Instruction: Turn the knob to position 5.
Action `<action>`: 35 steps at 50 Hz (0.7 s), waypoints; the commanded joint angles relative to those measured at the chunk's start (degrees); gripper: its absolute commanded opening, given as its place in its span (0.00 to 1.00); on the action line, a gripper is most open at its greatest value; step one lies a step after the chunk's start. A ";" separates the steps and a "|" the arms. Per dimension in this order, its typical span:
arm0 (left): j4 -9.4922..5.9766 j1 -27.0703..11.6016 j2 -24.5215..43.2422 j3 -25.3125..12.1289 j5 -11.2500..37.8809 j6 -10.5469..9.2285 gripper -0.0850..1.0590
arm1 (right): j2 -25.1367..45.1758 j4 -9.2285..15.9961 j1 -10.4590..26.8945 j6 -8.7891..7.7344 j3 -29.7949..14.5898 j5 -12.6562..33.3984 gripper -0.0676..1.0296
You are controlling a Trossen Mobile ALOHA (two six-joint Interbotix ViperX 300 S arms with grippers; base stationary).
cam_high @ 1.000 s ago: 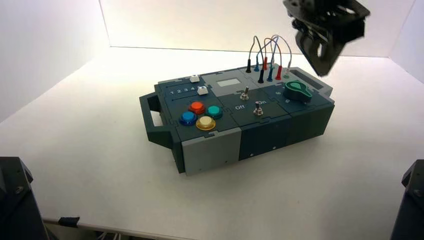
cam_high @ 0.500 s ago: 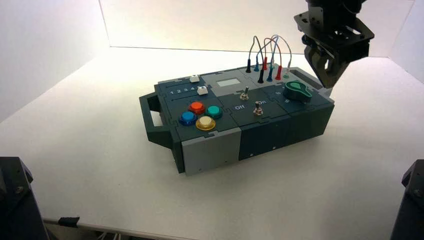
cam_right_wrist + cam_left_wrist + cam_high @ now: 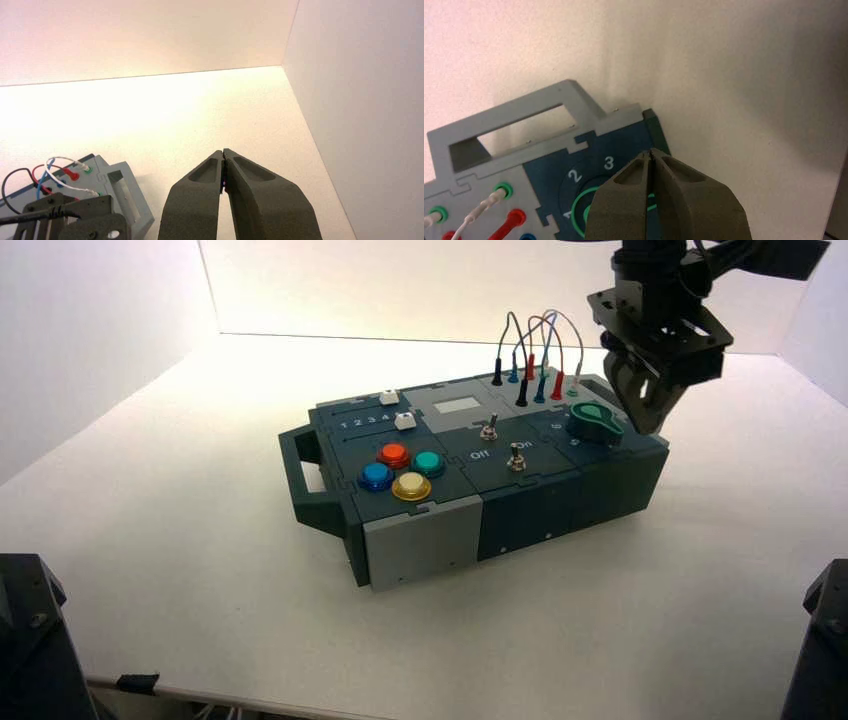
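Bright green teardrop-shaped pointer knob (image 3: 596,423) on its dark round base sat at the right end of the dark grey box (image 3: 520,510), on the top panel near the box's front right corner. The left gripper (image 3: 648,420) (image 3: 651,152) hung just above and beside that corner of the box, close to the knob, and whether it touched the knob could not be told. Its two dark fingers (image 3: 621,200) were pressed together at the tips with nothing between them.

In the left wrist view the fingers covered most of the knob, so only a green rim showed beside them. White dial digits 1, 2 and 3 (image 3: 609,162) curved around that rim on the box's dark panel (the numeral 5 was hidden from that camera). The knob's pointing could not be read.

The light grey handle (image 3: 612,392) at the box's right end lay just behind the knob, and the looping banana-plug wires (image 3: 535,350) stood at the box's far edge, just left of the handle. Four round push buttons, red-orange (image 3: 393,454), teal (image 3: 428,462), blue (image 3: 376,476) and yellow (image 3: 411,485), clustered toward the box's left end, with two small metal toggle switches (image 3: 489,430) at the box's middle.

The right gripper (image 3: 223,150) was held high, beyond the box's handle end, its fingers also closed together on nothing.
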 commanded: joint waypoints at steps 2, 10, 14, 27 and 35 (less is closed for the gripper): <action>0.35 0.53 -1.49 -0.88 0.26 0.35 0.05 | 0.26 0.18 -0.35 0.18 -1.49 -0.53 0.04; 0.44 1.32 -1.41 -0.53 1.67 0.35 0.05 | 0.26 0.18 -0.35 0.18 -1.49 -0.44 0.04; 0.44 1.32 -1.32 -0.44 2.11 0.35 0.05 | 0.26 0.18 -0.35 0.18 -1.49 -0.44 0.04; 0.53 1.32 -1.23 0.00 3.34 0.44 0.05 | 0.26 0.26 -0.35 0.26 -1.58 -0.53 0.04; 0.70 1.23 -1.32 1.14 3.96 0.44 0.05 | 0.26 0.26 -0.35 0.26 -1.58 -0.44 0.04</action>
